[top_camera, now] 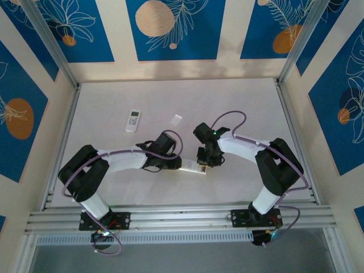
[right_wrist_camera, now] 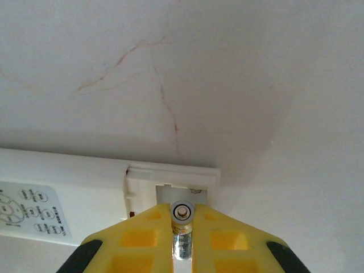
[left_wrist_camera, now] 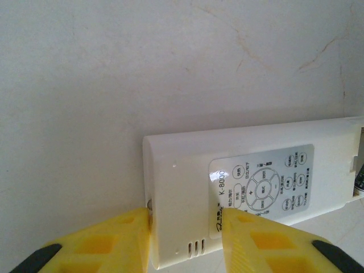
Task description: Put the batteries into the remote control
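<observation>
— Yellow-fingered right gripper [right_wrist_camera: 182, 233] is pinching something?
— It's closing on a thin dark cylindrical battery [right_wrist_camera: 182, 212], silver cap showing, just short of the open compartment [right_wrist_camera: 170, 190] in the long white plastic remote control [right_wrist_camera: 68, 170] ahead.
— And the left gripper [left_wrist_camera: 185, 239]?
— It's straddling the remote's other end, one finger touching it. Whether it's clamping, I cannot tell.
</observation>
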{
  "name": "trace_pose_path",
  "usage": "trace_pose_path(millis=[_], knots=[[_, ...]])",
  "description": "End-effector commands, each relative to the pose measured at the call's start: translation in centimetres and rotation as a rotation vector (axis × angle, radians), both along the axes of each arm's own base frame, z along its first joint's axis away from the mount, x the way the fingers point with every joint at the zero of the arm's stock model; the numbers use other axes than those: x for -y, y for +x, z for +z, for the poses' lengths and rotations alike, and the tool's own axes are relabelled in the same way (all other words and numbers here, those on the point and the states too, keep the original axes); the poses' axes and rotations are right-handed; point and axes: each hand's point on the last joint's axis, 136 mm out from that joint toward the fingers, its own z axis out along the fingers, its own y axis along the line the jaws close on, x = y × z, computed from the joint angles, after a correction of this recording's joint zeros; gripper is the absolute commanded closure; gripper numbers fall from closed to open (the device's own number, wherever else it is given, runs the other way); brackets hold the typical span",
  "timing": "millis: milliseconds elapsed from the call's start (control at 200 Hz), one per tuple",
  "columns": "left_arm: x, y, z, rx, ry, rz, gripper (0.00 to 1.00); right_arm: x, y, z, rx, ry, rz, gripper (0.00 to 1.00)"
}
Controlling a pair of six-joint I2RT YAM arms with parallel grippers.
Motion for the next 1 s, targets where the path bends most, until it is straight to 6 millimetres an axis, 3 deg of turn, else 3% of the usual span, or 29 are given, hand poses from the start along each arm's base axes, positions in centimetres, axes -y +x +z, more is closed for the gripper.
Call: trace_pose_path(millis=[0,380,645,995], knots=[[0.1,-0.6,0.3,0.001,0.011,-0.016,0.63,0.0,-0.6,-0.5,-0.031,0.006,-0.019,0.87],[-0.1,-0.7,0.1,0.0,0.017,-0.013,0.63,-0.3,1.4,0.4,0.026,0.014,-0.069,0.86],[-0.1,-0.8,0.0,-0.003,0.016,-0.014,0.63,-0.7,1.7,-0.1,0.02,0.027,-0.077,0.86],[-0.1,-0.7,-0.1,-0.003,0.015,-0.011,0.63,-1.6,-1.7,-1.2,-0.068,0.033,-0.09,0.86]])
